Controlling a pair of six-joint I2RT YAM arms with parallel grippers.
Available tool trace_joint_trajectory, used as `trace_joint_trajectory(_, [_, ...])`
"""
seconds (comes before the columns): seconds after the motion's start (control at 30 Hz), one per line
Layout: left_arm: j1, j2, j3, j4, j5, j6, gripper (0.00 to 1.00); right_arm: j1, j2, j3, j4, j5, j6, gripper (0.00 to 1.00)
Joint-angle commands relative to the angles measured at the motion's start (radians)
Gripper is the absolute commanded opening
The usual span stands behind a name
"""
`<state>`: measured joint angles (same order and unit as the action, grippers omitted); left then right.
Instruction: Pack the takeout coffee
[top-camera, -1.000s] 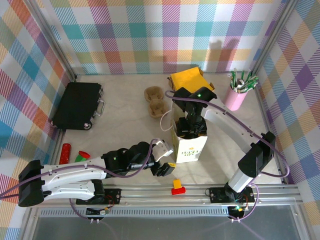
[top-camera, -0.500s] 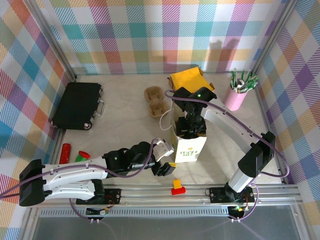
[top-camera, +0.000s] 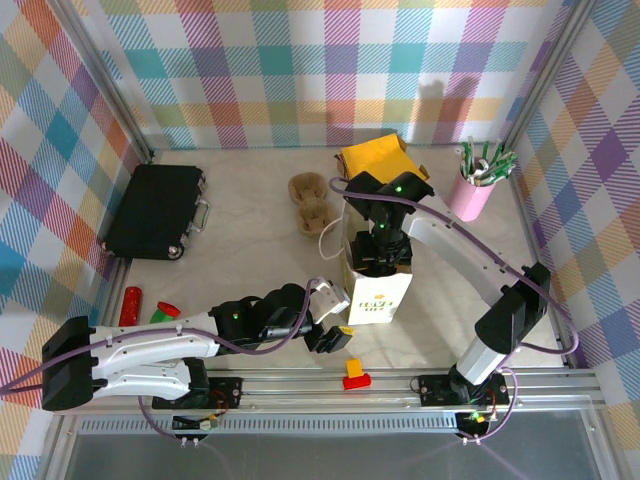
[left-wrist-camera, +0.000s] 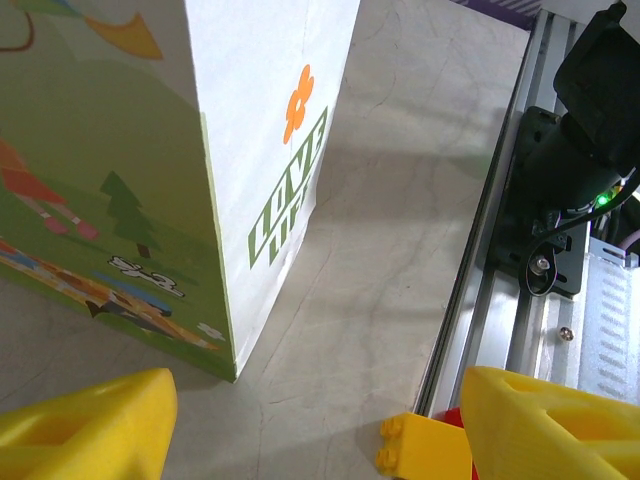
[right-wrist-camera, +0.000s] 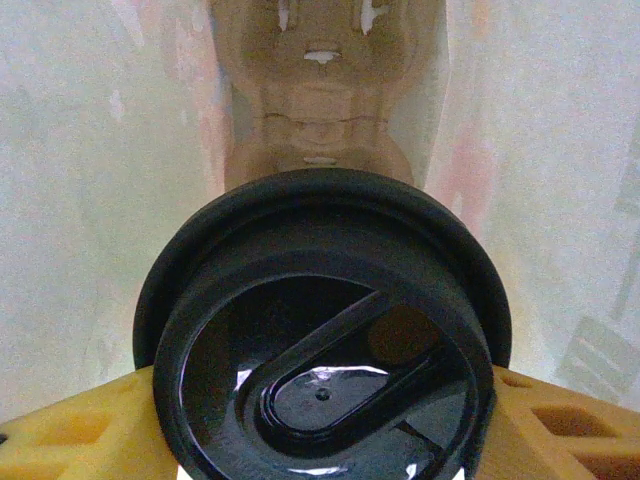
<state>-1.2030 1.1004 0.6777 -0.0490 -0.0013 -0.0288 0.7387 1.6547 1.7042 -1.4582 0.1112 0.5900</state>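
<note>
The takeout coffee (right-wrist-camera: 320, 340) shows its black lid from above, down inside the white paper bag (top-camera: 375, 295). My right gripper (right-wrist-camera: 320, 430) is shut on it, a yellow finger (right-wrist-camera: 70, 430) on each side of the cup. In the top view the right gripper (top-camera: 378, 262) reaches into the bag's open mouth. A brown cardboard carrier (right-wrist-camera: 320, 100) lies at the bag's bottom below the cup. My left gripper (top-camera: 335, 318) stands open by the bag's near left corner. In the left wrist view the left gripper (left-wrist-camera: 315, 430) has nothing between its fingers, and the bag (left-wrist-camera: 150, 150) stands just ahead.
A black case (top-camera: 155, 210) lies at the left. A cardboard cup carrier (top-camera: 312, 203), a yellow cloth (top-camera: 375, 157) and a pink tumbler of sticks (top-camera: 475, 190) stand behind the bag. A red-and-yellow brick (top-camera: 355, 375) sits on the near rail, with its yellow part (left-wrist-camera: 425, 450) close to my left fingers.
The left arm has edged slightly to the right toward the bag. The right gripper and the cup have stayed in place.
</note>
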Motion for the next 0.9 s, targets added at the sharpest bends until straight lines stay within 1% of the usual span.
trace_joint_trajectory(0.0, [-0.006,-0.010,0.016,0.034,0.011,0.008,0.74,-0.006,0.013,0.019,-0.002,0.005,0.005,0.50])
trace_joint_trajectory(0.27, [-0.005,0.001,0.006,0.063,0.031,0.005,0.74,-0.007,0.018,0.020,0.015,-0.003,0.025,0.50])
trace_joint_trajectory(0.87, [-0.006,0.143,0.056,0.162,0.084,0.021,0.74,-0.007,0.039,0.034,0.008,-0.008,0.057,0.49])
